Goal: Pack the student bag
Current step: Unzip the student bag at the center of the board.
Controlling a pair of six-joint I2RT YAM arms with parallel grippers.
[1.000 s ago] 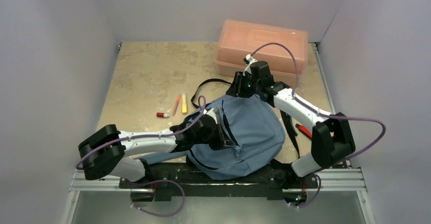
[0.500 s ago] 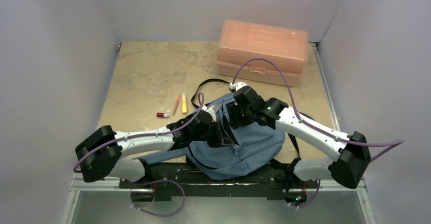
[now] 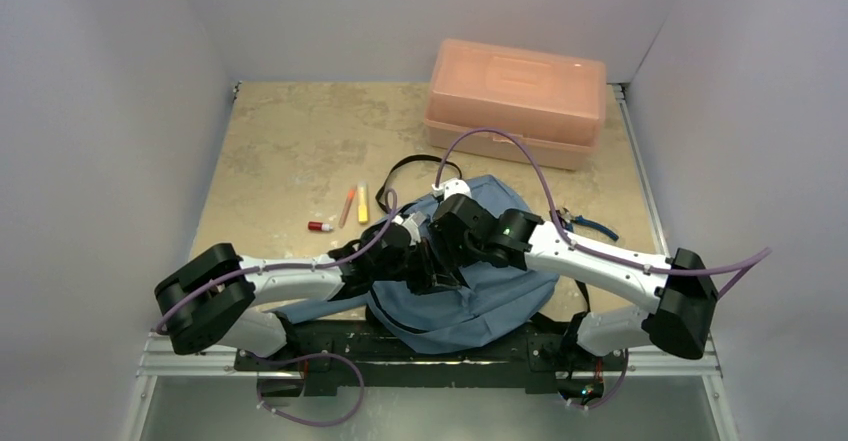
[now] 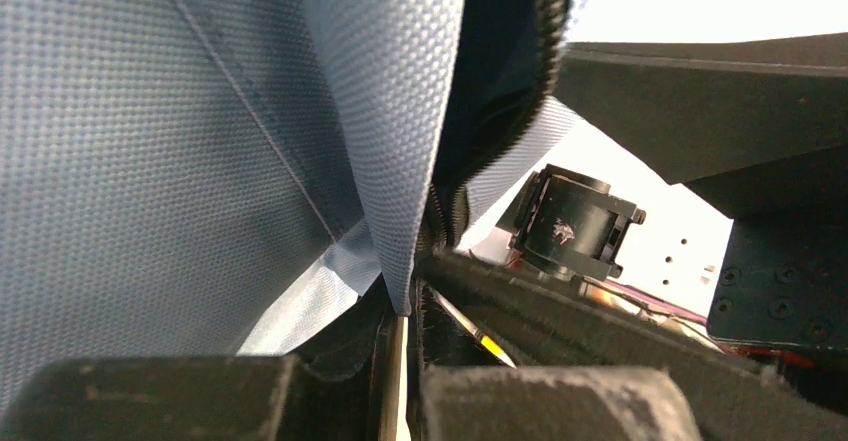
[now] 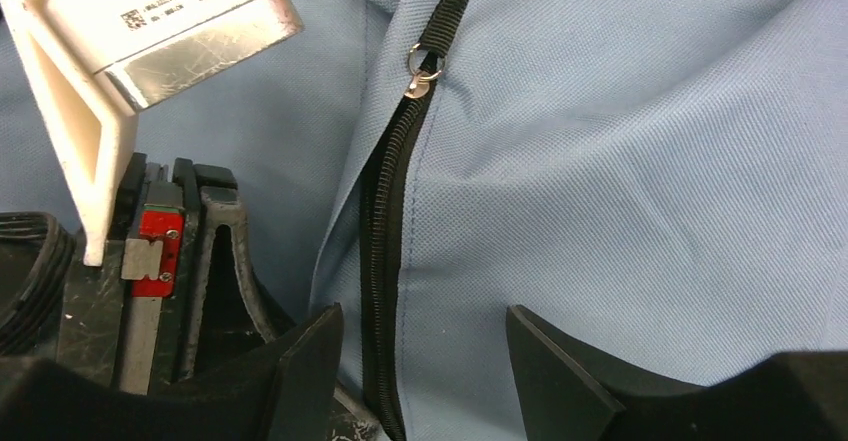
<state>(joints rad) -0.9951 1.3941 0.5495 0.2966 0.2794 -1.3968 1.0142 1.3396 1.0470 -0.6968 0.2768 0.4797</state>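
Top external view is showing a tan, mottled table (image 3: 290, 141) taking up most of the frame, and the student bag (image 3: 500, 296), blue-grey and soft, is lying slumped at the lower middle of it, its near edge hanging over the black rail where the arms are bolted. A salmon-pink box (image 3: 515, 86) with its lid shut is sitting at the upper right, close behind the bag. Both arms are reaching in over the bag and meeting near its middle, the left arm (image 3: 290, 279) coming from the lower left and the right arm (image 3: 600, 261) from the lower right. In the left wrist view the left gripper (image 4: 400, 381) is pressing its jaws together on a fold of the bag's fabric beside the open zip edge. In the right wrist view the right gripper (image 5: 420, 361) is hovering just above the bag with its jaws spread, one finger on each side of the dark zipper (image 5: 378, 261), and nothing is sitting between them. A black strap (image 3: 400, 166) is looping out onto the table above the bag. Left of the bag, a yellow marker (image 3: 363, 202) and an orange pen (image 3: 347, 204) are lying side by side, with a small red-capped item (image 3: 320, 226) near them. The zipper's metal pull ring (image 5: 422, 69) is resting at the top of the zip line.
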